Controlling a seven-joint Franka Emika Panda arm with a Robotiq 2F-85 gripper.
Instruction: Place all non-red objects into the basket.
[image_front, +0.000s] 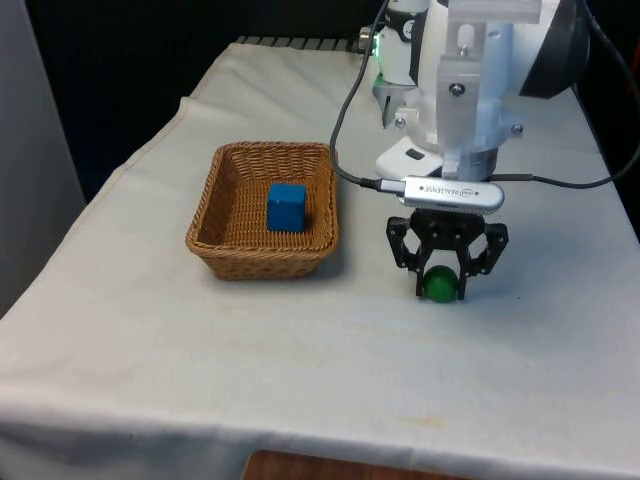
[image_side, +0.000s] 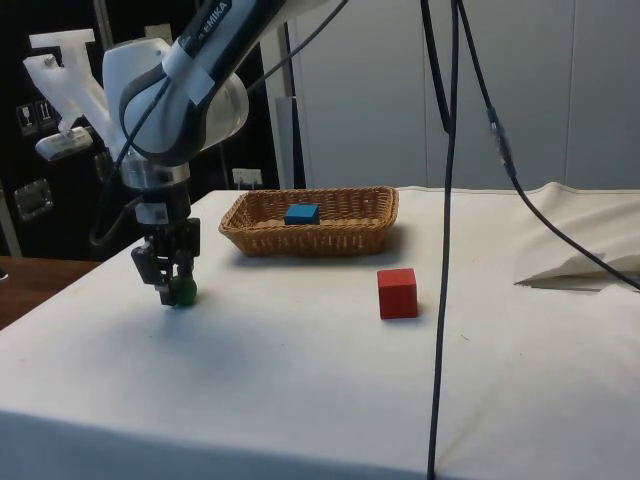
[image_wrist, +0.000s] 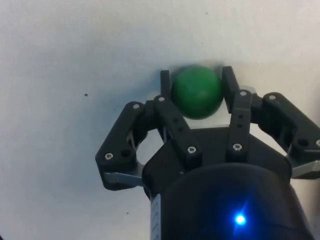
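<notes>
A green ball (image_front: 438, 284) rests on the white cloth to the front view's right of the wicker basket (image_front: 262, 268). My gripper (image_front: 441, 290) stands low over the ball, with a finger pressed to each side of it. In the wrist view the ball (image_wrist: 196, 92) sits tight between the fingertips (image_wrist: 165, 80), so the gripper (image_wrist: 197, 79) is shut on it. A blue cube (image_front: 286, 207) lies inside the basket. In the side view the ball (image_side: 182, 292) and gripper (image_side: 178, 294) are at table level, the basket (image_side: 310, 240) is behind them, and a red cube (image_side: 397, 293) sits apart on the cloth.
Black cables (image_side: 445, 250) hang down across the side view, in front of the red cube's area. A fold of cloth (image_side: 575, 262) rises at the table's far side in that view. A cable (image_front: 345, 120) runs from the arm past the basket's corner.
</notes>
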